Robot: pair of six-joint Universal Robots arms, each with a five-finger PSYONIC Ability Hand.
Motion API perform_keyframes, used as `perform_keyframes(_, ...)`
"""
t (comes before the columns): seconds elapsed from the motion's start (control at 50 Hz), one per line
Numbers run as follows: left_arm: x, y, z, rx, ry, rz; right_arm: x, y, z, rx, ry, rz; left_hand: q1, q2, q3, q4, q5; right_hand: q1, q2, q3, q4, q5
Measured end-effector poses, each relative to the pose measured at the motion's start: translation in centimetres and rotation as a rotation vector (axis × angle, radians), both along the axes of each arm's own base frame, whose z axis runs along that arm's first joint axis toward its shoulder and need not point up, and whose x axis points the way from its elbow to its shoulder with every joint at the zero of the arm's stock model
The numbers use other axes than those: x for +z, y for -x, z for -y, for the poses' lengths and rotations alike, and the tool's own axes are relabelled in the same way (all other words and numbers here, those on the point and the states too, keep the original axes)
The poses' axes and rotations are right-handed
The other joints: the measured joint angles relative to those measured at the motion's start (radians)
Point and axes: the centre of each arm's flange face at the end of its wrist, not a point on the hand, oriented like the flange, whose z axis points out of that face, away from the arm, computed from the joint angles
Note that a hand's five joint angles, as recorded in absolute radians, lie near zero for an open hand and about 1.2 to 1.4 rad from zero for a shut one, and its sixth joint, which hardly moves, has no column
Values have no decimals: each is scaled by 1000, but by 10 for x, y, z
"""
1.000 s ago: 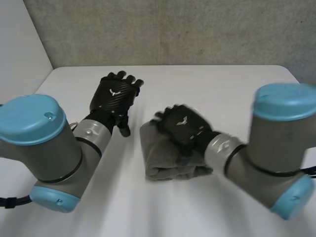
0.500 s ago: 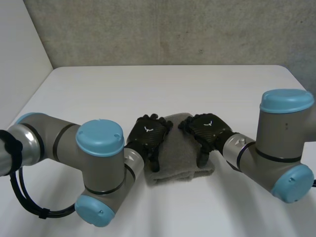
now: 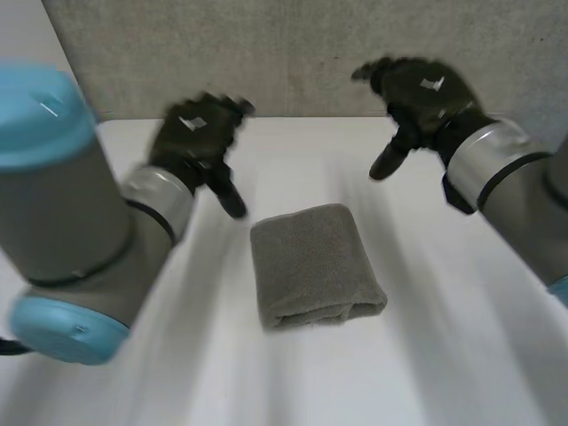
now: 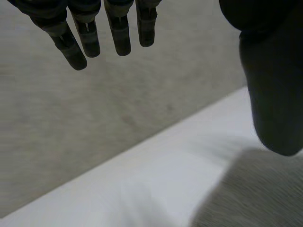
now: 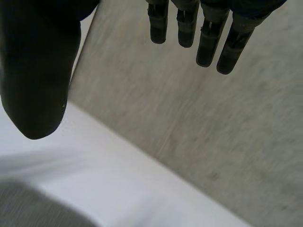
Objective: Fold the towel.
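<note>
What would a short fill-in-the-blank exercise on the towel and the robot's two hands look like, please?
1. The grey towel lies ____ into a compact bundle on the white table.
2. The left hand and the right hand hang above the table and hold ____.
3. With fingers straight or relaxed, both hands are ____.

Missing words: folded; nothing; open.
</note>
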Motion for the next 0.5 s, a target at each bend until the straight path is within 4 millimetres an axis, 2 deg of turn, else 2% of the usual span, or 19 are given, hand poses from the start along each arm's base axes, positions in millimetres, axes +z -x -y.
perform_keyframes(0.06, 28, -17, -1, 79, -2, -44, 16, 6, -6, -28, 28, 36, 0, 0, 0, 0, 0, 0, 0, 0, 0, 0)
perform_keyframes(0.16, 51, -34, -4, 138, 0, -86, 28, 15, -8, -95, 52, 51, 0, 0, 0, 0, 0, 0, 0, 0, 0, 0)
perform_keyframes(0.3, 58, -47, 5, 188, 6, -105, 31, 27, -4, -205, 54, 48, -3, 0, 0, 0, -1, 0, 0, 0, 0, 0)
perform_keyframes(0.5, 56, -51, 11, 203, 4, -101, 27, 36, 6, -262, 35, 37, -3, 0, 0, 0, -1, 0, 0, 0, 0, 0)
